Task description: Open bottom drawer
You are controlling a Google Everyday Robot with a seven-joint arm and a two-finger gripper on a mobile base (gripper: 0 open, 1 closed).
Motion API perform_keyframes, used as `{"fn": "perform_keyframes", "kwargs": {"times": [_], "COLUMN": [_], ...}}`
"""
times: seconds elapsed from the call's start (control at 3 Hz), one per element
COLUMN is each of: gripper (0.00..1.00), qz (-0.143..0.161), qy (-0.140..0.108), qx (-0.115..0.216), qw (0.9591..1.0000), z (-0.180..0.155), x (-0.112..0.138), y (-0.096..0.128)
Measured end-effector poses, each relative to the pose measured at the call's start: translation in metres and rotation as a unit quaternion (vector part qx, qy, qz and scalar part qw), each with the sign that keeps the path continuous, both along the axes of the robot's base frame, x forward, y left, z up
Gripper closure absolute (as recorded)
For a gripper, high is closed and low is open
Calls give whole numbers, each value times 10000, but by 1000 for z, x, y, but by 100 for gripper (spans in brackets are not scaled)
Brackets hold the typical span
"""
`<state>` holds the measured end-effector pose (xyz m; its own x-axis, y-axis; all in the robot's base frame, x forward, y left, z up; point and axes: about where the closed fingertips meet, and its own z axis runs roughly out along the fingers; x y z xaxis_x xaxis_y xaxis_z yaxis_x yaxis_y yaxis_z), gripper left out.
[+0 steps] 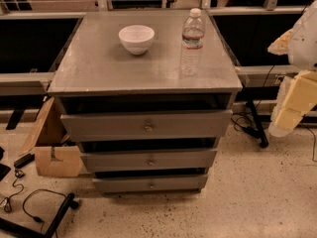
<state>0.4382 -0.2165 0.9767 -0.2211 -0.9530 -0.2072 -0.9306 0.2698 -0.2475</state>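
Bottom drawer: lowest of three grey fronts on the cabinet, down near the floor. Small brassy knob at its centre. The front looks flush and not pulled out, so I judge the task not started.

My gripper is at the right edge of the view, off the cabinet's right side, roughly level with the top drawer in the picture. I think the yellowish padded part there is it, but the edge cuts it off, and it is spread fully open. It holds nothing that I can see.

Key relation: the knob lies down and to the left of my gripper, well apart, with the cabinet's right front corner between us. The drawer front's long axis runs left-right, and the knob sits mid-span, straight below the middle drawer's knob.

Next move, as I judge it: drop low, swing left to the front face, line up on the lowest knob and not the middle one, then pull straight out toward the camera.

Risk: the knobs are stacked close, so it is easy to grab the wrong one. The bowl and water bottle on top could shake.
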Motion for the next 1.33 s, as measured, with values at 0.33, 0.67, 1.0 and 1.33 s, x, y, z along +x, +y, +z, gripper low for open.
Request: {"fn": "perform_keyframes", "kwargs": {"times": [0.33,0.67,1.0,1.33], "gripper": [0,0,0,0], "qz": [0,54,169,302], "qy": [0,10,-48,-61], "qx": [0,-38,-95,-191], "qw": [10000,10000,9998,9993], "z": [0,-13,-51,-120], "x": [0,1,-3,-6], "y": [0,6,14,19]}}
